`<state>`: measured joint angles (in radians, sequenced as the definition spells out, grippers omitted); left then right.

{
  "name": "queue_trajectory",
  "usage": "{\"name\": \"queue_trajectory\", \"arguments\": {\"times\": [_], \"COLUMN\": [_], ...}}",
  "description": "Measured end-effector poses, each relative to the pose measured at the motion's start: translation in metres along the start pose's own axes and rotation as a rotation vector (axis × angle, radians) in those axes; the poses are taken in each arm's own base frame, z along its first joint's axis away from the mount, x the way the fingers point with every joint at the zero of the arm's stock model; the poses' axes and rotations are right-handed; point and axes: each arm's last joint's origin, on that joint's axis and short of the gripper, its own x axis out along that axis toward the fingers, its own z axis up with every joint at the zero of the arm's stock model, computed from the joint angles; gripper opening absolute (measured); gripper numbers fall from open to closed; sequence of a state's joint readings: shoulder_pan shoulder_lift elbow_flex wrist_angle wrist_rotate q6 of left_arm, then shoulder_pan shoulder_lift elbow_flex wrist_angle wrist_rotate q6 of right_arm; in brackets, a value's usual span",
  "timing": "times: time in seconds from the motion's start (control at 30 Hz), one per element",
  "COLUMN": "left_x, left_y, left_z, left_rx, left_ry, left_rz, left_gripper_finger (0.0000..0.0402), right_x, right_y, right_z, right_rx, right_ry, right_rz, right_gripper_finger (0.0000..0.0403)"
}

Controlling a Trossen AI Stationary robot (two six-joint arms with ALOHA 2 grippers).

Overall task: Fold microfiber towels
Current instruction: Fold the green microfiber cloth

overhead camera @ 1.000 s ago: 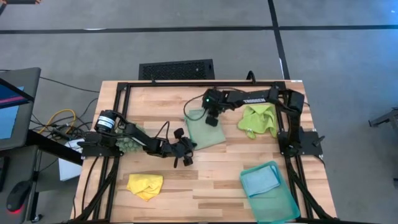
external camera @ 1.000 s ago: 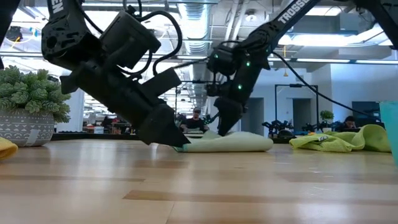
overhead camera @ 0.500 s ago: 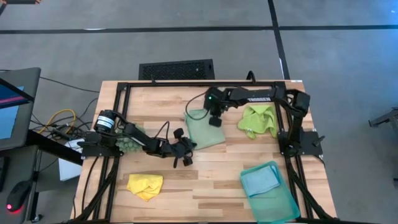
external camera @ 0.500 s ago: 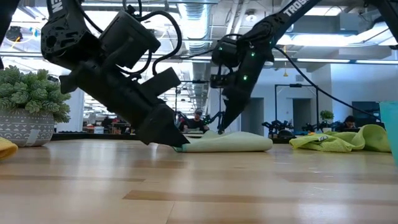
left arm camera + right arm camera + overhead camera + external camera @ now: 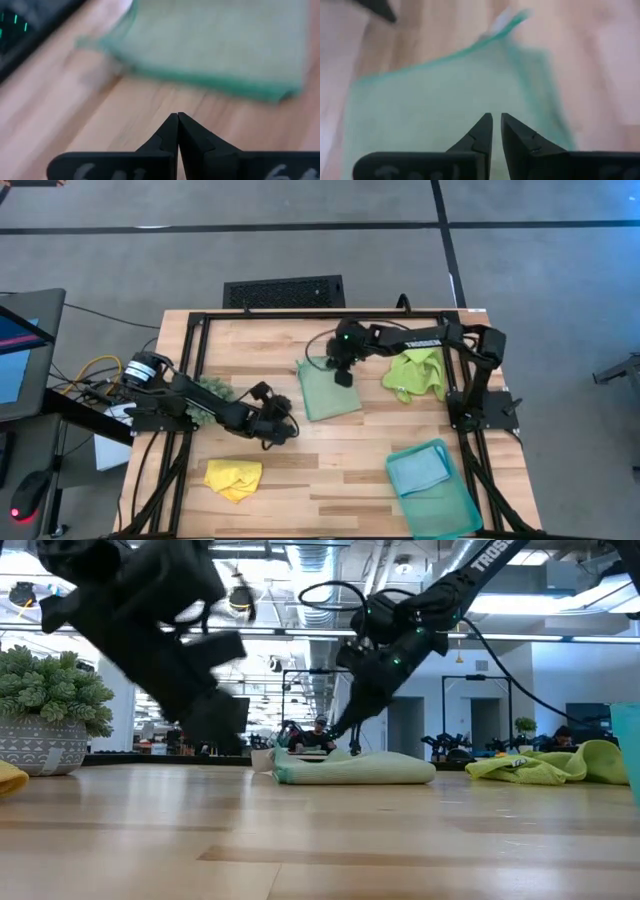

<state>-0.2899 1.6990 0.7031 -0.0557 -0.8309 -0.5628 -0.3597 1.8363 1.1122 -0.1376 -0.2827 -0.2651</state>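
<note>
The table (image 5: 330,470) carries the whole job, and its wood reads in 3 zones: unfolded cloths at the edges, work in the middle, finished goods in a tray. That teal tray (image 5: 462,518) sits at the near right corner with the light blue towel (image 5: 418,470) folded flat inside it, apparently the drop-off spot for done pieces.

Dead centre lies the pale sage green towel (image 5: 329,389), folded into a neat rectangle, flat on the wood with its layered edge showing in the low view (image 5: 350,771). Centre placement suits both arms' reach.

The lime green towel (image 5: 416,373) is heaped in a crumple by the right arm's base, and the yellow towel (image 5: 233,478) is bunched at the near left; 2 cloths waiting their turn, by my reckoning.

Now the arms. The right gripper (image 5: 341,376) hangs just over the far edge of the sage towel, fingers nearly together with a thin gap and nothing between them (image 5: 495,132), looking ready to lift away or to nip that edge. The left gripper (image 5: 280,429) sits off the towel's near left corner, fingers pressed tight together, empty (image 5: 177,131), touching no cloth.

Smallest player: the potted plant (image 5: 50,710) at the left edge, clear of the action.
</note>
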Motion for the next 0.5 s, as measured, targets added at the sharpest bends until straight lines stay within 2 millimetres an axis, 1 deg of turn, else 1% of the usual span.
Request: {"name": "queue_trajectory", "arguments": {"times": [0.03,0.1,0.2,0.27,0.37,0.5], "left_x": [0.001,0.002,0.005,0.008,0.012,0.016], "left_y": [0.003,0.008,0.014,0.016,0.02,0.022], "left_z": [-0.004,-0.011,-0.024,-0.029,-0.035,-0.036], "left_rx": [0.003,0.01,-0.032,-0.07,-0.122,-0.157], "left_ry": [0.037,0.081,0.103,0.101,0.055,0.008], "left_rz": [0.012,0.042,0.057,0.024,-0.012,-0.063], "left_gripper_finger": [0.0,0.0,0.0,0.0,0.0,0.0], "right_x": [-0.001,0.003,0.012,0.017,0.024,0.035], "right_y": [-0.004,-0.012,-0.02,-0.025,-0.033,-0.045], "right_z": [0.002,0.004,0.001,0.002,0.004,0.001], "right_rx": [0.037,0.085,0.071,0.06,0.068,0.097], "right_ry": [-0.034,-0.084,-0.113,-0.12,-0.1,-0.031], "right_rz": [-0.015,-0.032,-0.048,-0.05,-0.049,-0.029], "right_gripper_finger": [0.006,0.006,0.0065,0.0076,0.0107,0.0171]}}
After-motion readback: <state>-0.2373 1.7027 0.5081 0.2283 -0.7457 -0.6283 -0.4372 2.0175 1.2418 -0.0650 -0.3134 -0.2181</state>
